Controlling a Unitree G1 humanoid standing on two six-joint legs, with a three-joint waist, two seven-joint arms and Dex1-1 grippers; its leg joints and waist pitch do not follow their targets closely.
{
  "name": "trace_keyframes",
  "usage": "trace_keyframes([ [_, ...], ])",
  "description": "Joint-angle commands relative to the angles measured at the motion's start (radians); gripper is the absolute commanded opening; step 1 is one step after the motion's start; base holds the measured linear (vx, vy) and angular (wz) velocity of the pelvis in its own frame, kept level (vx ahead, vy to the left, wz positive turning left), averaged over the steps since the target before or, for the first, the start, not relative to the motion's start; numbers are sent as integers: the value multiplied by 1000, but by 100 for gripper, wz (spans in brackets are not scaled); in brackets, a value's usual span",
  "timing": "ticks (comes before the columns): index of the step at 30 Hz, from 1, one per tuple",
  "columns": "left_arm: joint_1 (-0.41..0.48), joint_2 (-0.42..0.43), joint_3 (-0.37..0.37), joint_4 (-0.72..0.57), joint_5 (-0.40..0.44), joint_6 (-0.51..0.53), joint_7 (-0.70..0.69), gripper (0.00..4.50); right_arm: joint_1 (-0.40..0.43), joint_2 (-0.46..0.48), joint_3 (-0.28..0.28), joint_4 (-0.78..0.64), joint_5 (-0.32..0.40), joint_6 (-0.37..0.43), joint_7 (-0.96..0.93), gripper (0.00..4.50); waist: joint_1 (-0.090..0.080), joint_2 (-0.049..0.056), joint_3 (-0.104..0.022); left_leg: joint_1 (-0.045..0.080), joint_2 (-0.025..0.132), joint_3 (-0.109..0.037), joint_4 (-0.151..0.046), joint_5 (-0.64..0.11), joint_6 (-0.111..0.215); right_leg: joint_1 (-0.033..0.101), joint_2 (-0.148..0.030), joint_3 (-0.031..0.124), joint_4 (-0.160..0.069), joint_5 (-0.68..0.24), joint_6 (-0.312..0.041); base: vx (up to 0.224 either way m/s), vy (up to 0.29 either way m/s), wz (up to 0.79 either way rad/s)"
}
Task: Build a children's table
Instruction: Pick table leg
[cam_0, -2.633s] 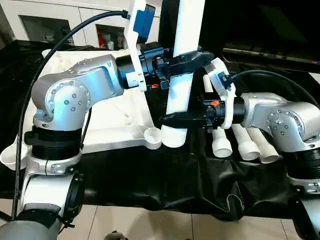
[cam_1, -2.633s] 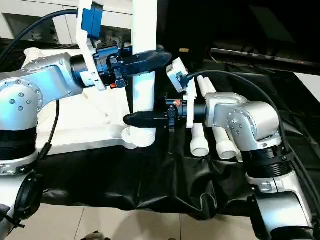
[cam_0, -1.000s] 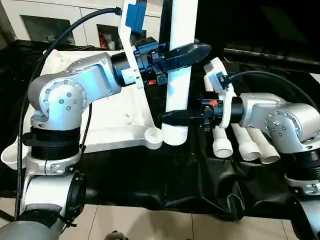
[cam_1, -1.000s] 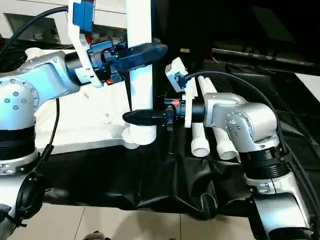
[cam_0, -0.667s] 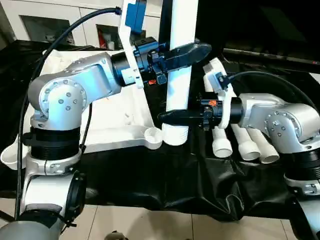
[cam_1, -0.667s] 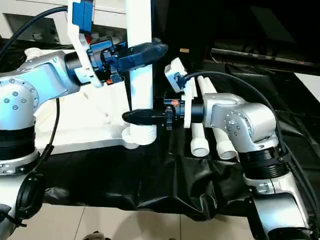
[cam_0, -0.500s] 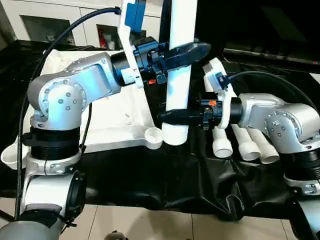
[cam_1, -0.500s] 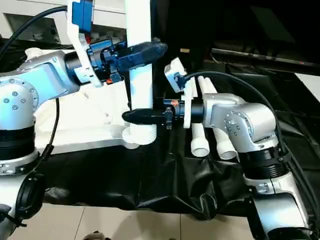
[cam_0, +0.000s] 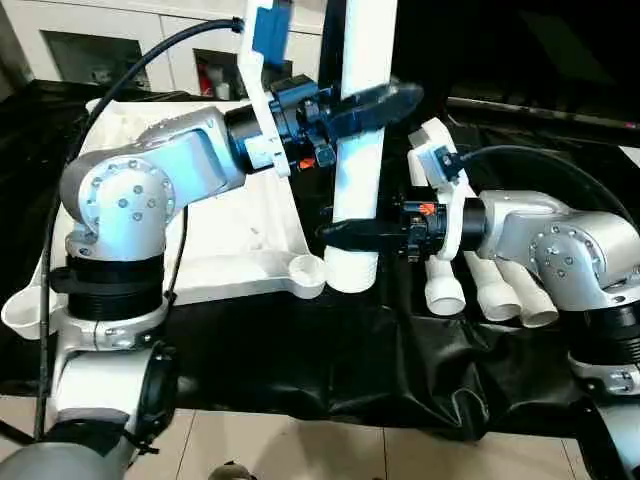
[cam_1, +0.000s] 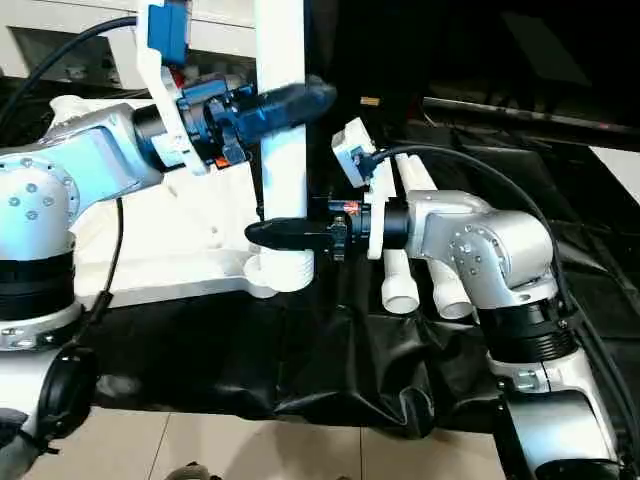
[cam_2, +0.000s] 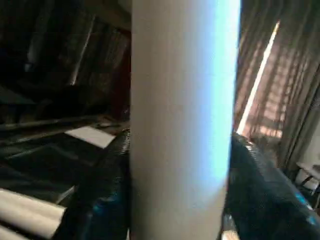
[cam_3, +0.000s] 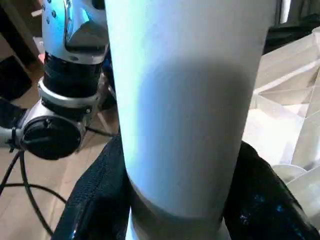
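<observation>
Black cloth (cam_0: 330, 350) under table top (cam_0: 240, 215); leg (cam_0: 358, 150) upright, left hand (cam_0: 372, 100) and right hand (cam_0: 345, 233) both gripping it

Bright overhead light, dark backdrop; wrist views blurred, bluish glare on leg (cam_2: 180, 125).

1. upright leg (cam_0: 358, 160): plain white, ribbed at its foot.
2. table top (cam_0: 235, 235): white.
3. spare legs (cam_0: 490, 285): white.
4. cloth (cam_0: 330, 350): glossy black.
5. left gripper (cam_0: 375, 100) and right gripper (cam_0: 345, 233): black fingers; forearms silver.
</observation>
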Motion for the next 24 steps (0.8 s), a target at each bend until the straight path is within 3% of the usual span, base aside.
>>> trace_keyframes([
  [1,-3,-17,24,-19,-15,-33,18,298,5,-1,-39,-6,18,17,-23,195,6,4,-77,-7,36,-1,-64,-10,-7,76,-79,53,-68,-86,-184,0,0,0],
  [3,-1,-26,37,-15,-17,-43,32,304,7,2,-45,-7,23,18,-29,195,7,5,-76,-6,36,-1,-64,-16,-7,76,-79,53,-71,-101,-179,0,0,0],
  [7,7,-116,183,16,-112,-117,142,304,22,14,-76,-13,47,24,-58,195,11,4,-77,-9,35,-1,-62,-12,-6,77,-79,53,-71,-88,-183,0,0,0],
  [12,36,-201,284,2,-256,-170,264,304,31,68,-139,9,44,4,-161,194,16,-3,-77,-10,35,0,-62,-7,-3,75,-80,52,-70,-84,-187,0,0,0],
  [15,65,-235,333,-29,-231,-242,334,304,20,129,-172,63,-16,-68,-304,194,14,1,-77,-7,37,0,-65,-21,-17,69,-81,51,-77,-136,-167,0,0,0],
  [16,74,-229,336,-41,-181,-268,359,304,23,140,-167,71,-55,-110,-344,194,14,1,-77,-6,37,0,-66,-24,-26,69,-79,51,-77,-148,-149,0,0,0],
  [17,108,-155,265,-70,28,-303,392,304,41,143,-140,69,-145,-189,-410,194,12,-13,-76,-5,43,-2,-71,-23,-27,69,-78,51,-81,-161,-119,0,0,0],
  [18,117,-135,244,-75,79,-310,396,304,46,142,-133,68,-168,-209,-426,194,14,-6,-74,-6,47,-7,-75,-19,-28,66,-79,50,-78,-178,-83,0,0,0],
  [19,183,-24,107,-107,329,-367,410,304,73,151,-111,55,-268,-298,-515,194,12,1,-75,0,41,-2,-72,-13,-37,63,-77,52,-78,-188,-44,0,0,0],
  [20,224,13,48,-121,416,-421,403,304,92,154,-99,44,-318,-364,-547,194,13,-11,-74,-4,48,-7,-75,7,-38,61,-79,53,-77,-193,12,0,0,0],
  [21,256,37,9,-135,480,-470,404,304,108,166,-100,37,-348,-426,-570,194,12,-6,-74,3,44,-2,-76,-4,-50,56,-78,52,-78,-204,26,0,0,0],
  [23,281,54,-19,-145,515,-504,414,304,121,177,-102,29,-375,-471,-590,194,9,-4,-79,6,45,-1,-74,9,-57,56,-76,53,-67,-124,-13,0,0,0],
  [24,339,80,-74,-147,595,-537,483,304,160,180,-72,8,-479,-552,-689,194,11,-3,-80,6,46,-2,-73,20,-58,54,-75,53,-64,-91,-28,0,0,0],
])
